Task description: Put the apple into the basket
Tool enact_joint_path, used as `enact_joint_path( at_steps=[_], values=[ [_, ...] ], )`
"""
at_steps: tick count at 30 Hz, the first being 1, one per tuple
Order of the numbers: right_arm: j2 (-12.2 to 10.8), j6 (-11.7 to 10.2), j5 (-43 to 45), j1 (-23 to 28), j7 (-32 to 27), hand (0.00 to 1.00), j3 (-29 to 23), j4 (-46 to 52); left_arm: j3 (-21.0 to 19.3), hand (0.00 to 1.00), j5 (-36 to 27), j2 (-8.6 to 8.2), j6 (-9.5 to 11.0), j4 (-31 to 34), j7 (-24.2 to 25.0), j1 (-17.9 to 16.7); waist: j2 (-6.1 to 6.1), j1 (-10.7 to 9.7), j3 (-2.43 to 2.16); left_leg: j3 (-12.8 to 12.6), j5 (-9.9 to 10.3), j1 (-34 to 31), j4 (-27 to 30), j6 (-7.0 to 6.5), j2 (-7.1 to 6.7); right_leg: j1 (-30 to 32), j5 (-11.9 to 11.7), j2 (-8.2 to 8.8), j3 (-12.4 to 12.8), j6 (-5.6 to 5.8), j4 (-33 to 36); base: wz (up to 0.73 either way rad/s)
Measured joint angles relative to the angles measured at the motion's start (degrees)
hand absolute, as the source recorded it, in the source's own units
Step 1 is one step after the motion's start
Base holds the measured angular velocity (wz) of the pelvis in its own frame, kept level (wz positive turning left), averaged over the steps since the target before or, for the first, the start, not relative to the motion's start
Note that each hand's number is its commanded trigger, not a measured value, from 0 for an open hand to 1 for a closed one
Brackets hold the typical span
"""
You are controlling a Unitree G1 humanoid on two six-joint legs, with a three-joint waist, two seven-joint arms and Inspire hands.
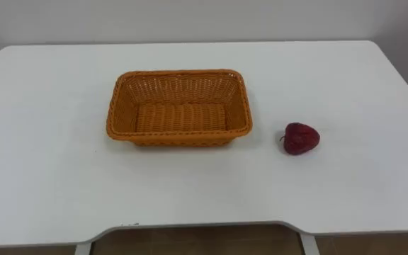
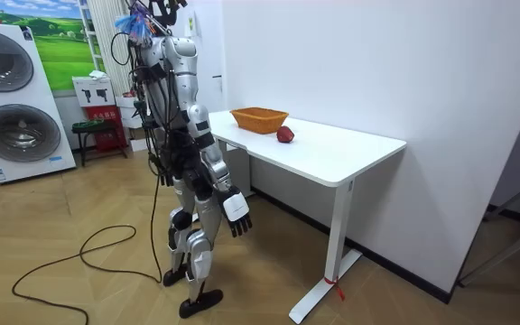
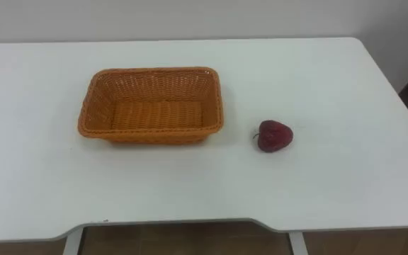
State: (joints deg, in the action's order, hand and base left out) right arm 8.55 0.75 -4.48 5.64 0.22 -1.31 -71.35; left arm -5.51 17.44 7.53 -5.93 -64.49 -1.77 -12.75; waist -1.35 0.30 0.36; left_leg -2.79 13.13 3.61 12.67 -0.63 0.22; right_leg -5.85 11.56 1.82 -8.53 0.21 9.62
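A dark red apple lies on the white table, a short way to the right of an empty orange wicker basket. The apple and the basket do not touch. In the room view I stand at the table's front edge, facing it, with the basket and the apple ahead of me. My right hand hangs at my side below table height, fingers relaxed and holding nothing.
The table stands against a white wall, with its front edge nearest me. In the room view, a washing machine and a small dark stool stand behind me at the room view's left.
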Motion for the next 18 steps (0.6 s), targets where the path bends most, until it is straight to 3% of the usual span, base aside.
enact_joint_path(
  at_steps=[10,11,13,15,18],
  values=[
    [-0.2,0.0,-4.4,0.1,-3.2,0.00,-0.2,0.0,-0.4,0.00,-0.5,-0.33,0.0,-0.1,-1.6,-0.4,0.06,-0.1,-0.30,-0.4,0.0,0.1,-0.1,-0.02,-0.02,-0.2,0.0,-0.06,0.5,0.04,0.2,-0.01],
    [-0.4,0.0,-7.4,0.1,-4.2,0.00,-1.6,0.0,-1.1,0.00,-0.4,-0.42,0.0,0.0,-1.9,-0.4,0.50,0.0,-0.11,-0.3,0.0,0.1,0.0,-0.02,-0.01,-0.3,0.0,-0.07,0.5,0.04,0.2,0.00],
    [-0.4,0.0,-12.4,-0.1,-6.0,0.00,-5.0,0.0,-2.1,0.00,-1.1,-0.43,0.1,-0.2,-2.5,-0.5,0.35,-0.2,-0.18,-0.5,0.0,0.5,-0.1,-0.02,-0.02,-0.7,0.0,-0.05,0.5,0.04,0.2,0.00],
    [-0.4,0.0,-18.1,-0.2,-8.6,0.00,-9.2,0.0,-3.2,0.00,-1.7,-0.44,0.2,-1.0,-3.4,-0.6,0.39,-0.3,0.10,-0.5,0.0,1.1,-0.2,-0.02,-0.05,-1.2,0.0,-0.04,0.5,0.04,0.1,0.00],
    [-0.4,0.0,-28.6,-1.1,-13.1,0.00,-19.0,1.0,-6.2,0.00,-1.5,-0.49,0.3,-1.9,-4.3,-0.9,0.70,-1.9,-0.03,-0.5,0.1,1.1,-0.4,-0.03,-0.03,-1.1,0.0,-0.06,0.4,0.08,0.1,0.03]
  ],
)
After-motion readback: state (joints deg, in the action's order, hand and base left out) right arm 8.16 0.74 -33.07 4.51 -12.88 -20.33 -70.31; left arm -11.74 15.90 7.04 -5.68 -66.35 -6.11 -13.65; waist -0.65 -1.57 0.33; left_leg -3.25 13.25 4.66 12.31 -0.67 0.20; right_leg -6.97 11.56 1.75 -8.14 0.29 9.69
